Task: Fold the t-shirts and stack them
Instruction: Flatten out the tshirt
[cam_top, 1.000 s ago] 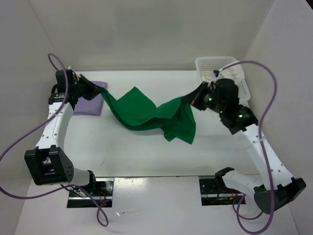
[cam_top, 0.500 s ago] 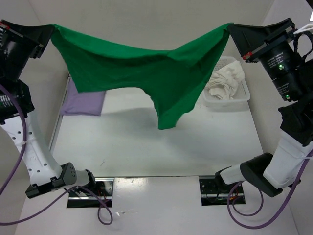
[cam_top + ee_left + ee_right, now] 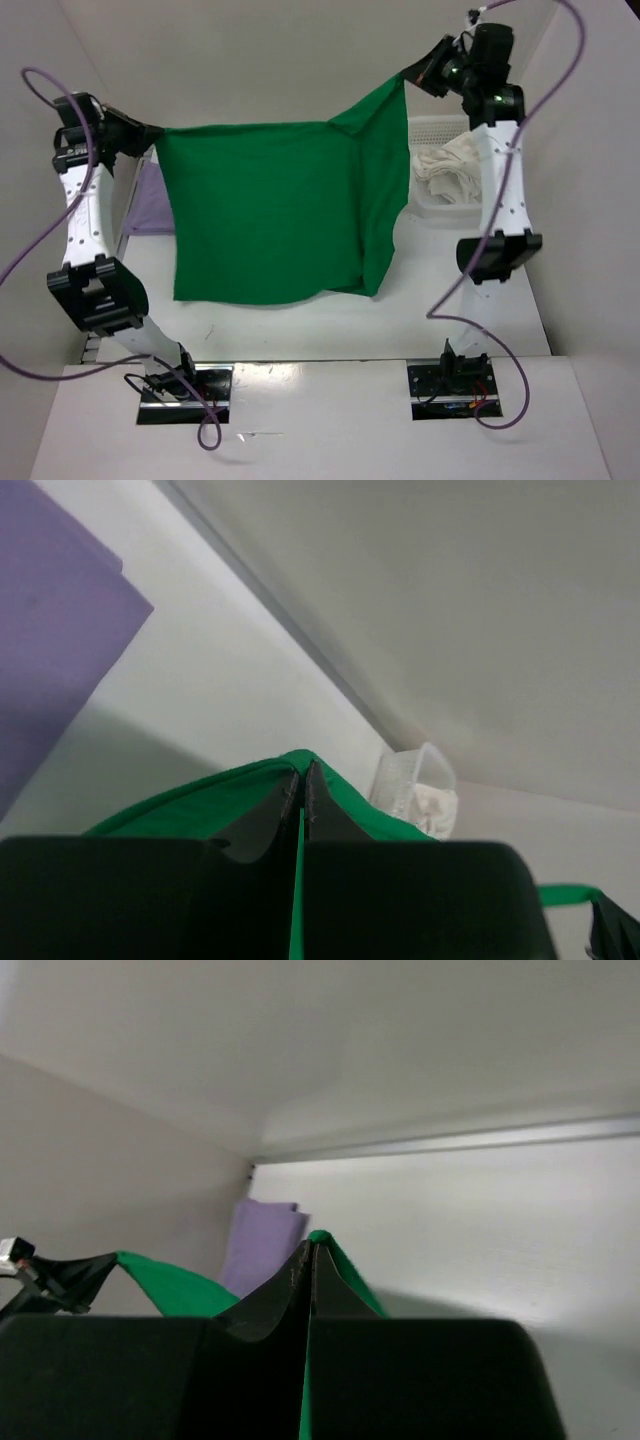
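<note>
Top external view: left gripper (image 3: 148,134) and right gripper (image 3: 408,78) each pinch a corner of the green t-shirt (image 3: 270,215) hung between them; either thin pinch could slip.

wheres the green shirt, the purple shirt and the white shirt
green shirt (image 3: 270,215), top view, middle of the spread cloth
purple shirt (image 3: 45,630), left wrist view, its flat upper face
white shirt (image 3: 450,165), top view, middle of the crumpled heap

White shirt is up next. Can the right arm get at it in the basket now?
Probably not yet: the right gripper is shut on a raised corner of the green shirt. The white shirt lies uncovered in the basket close by, so once freed it likely could.
</note>
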Available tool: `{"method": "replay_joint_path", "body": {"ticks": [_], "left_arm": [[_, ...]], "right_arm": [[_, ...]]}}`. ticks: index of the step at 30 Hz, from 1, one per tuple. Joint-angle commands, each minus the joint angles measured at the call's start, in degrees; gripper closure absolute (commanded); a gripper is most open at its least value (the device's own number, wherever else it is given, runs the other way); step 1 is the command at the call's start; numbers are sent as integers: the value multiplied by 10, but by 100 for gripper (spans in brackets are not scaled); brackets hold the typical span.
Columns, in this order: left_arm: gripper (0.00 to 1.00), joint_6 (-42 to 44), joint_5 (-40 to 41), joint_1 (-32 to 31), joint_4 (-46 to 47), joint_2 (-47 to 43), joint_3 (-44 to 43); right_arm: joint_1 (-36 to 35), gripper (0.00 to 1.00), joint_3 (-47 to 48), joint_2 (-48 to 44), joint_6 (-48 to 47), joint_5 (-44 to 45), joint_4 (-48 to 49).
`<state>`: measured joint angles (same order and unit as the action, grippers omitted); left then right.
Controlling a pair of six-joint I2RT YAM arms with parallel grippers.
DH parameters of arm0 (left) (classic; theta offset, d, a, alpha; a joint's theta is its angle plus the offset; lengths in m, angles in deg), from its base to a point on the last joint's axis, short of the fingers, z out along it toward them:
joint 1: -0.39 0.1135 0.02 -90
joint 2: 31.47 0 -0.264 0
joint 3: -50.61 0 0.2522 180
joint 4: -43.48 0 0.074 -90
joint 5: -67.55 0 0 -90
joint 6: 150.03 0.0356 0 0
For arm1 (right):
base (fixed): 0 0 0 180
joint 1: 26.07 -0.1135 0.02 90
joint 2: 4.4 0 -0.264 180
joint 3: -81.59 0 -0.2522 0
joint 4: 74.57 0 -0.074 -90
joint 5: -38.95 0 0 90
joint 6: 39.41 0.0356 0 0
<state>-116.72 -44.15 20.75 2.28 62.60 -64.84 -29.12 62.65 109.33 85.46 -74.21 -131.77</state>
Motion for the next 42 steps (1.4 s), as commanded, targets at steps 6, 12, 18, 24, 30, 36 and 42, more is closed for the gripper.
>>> {"method": "replay_joint_path", "body": {"ticks": [6, 12, 18, 24, 30, 36, 42], "left_arm": [[100, -1, 18, -50, 50, 89, -154], [100, -13, 13, -24, 7, 126, -352], [100, 11, 50, -24, -37, 156, -440], [100, 47, 63, -24, 30, 54, -161], [100, 66, 77, -13, 100, -82, 181], [100, 97, 83, -7, 93, -106, 426], [100, 148, 19, 23, 20, -134, 519]], "right_arm": [[21, 100, 209, 87, 79, -60, 119], [79, 100, 194, 18, 135, -91, 201], [88, 100, 161, -1, 90, -104, 122], [75, 100, -195, -141, -13, -88, 91], [62, 100, -704, -333, -49, -24, 172], [57, 100, -937, -385, -44, -14, 163], [57, 100, -1005, -484, -25, -55, 58]]}}
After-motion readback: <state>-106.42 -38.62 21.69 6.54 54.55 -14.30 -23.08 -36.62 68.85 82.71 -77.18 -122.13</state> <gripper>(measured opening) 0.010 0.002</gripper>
